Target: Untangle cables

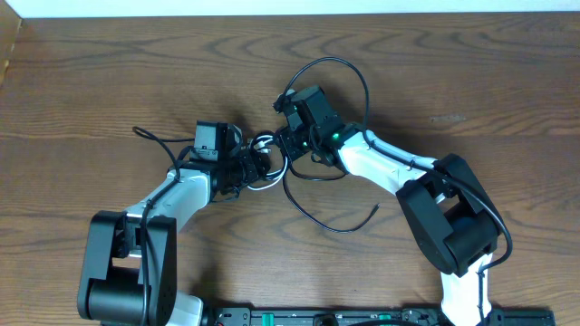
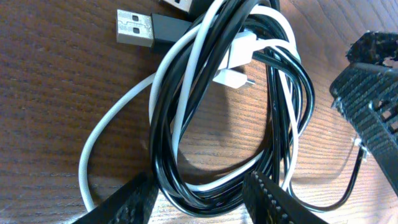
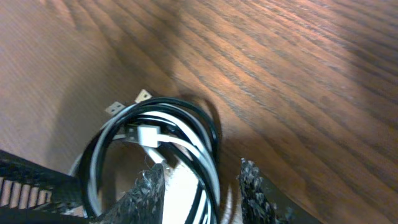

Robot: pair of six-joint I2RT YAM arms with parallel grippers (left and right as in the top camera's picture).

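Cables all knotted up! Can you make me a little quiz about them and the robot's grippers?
1. Pick one: the thin cable woven through the black cable loops is A) red, B) white, C) yellow.
2. True or false: the silver plug is pinched in the left gripper.
3. Fill the gap: seen from overhead, ___ grippers meet at the tangle.

Key
1. B.
2. False: the plug lies on the table, away from the fingers.
3. Two: the left gripper and the right gripper.
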